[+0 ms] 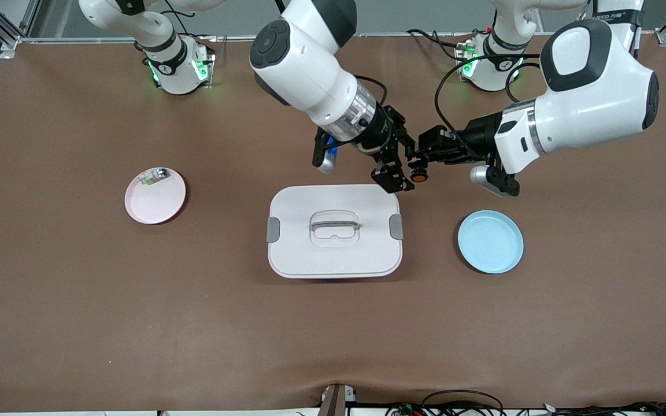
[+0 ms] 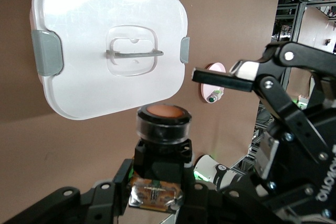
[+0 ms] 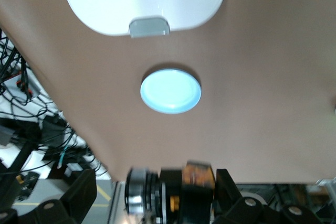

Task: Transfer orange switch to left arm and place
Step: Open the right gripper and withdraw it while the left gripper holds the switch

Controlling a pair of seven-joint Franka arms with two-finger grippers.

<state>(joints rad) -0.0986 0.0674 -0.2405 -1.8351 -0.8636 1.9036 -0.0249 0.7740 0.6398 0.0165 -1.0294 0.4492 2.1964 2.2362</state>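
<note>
Front view: the left pincer is clamped on the orange switch and holds it in the air above the surface, over the edge of the box that lies toward the arm bases. The right pincer stands with its fingers apart on either side of the switch; this reads as a handover, with the grip now on the left arm. The meeting point is kept high, so that neither arm touches the box lid. A blue plate lies beside the box toward the left arm's end and is the probable destination. A pink plate lies beside the box toward the right arm's end and carries a small green-and-silver component.

Left wrist view: the switch sits upright in the clamped fingers, cap outward, with the box below it. One finger of the right pincer stands clear of the cap.

Right wrist view: the switch lies between separated fingers; the blue plate is near the box, nothing between.
</note>
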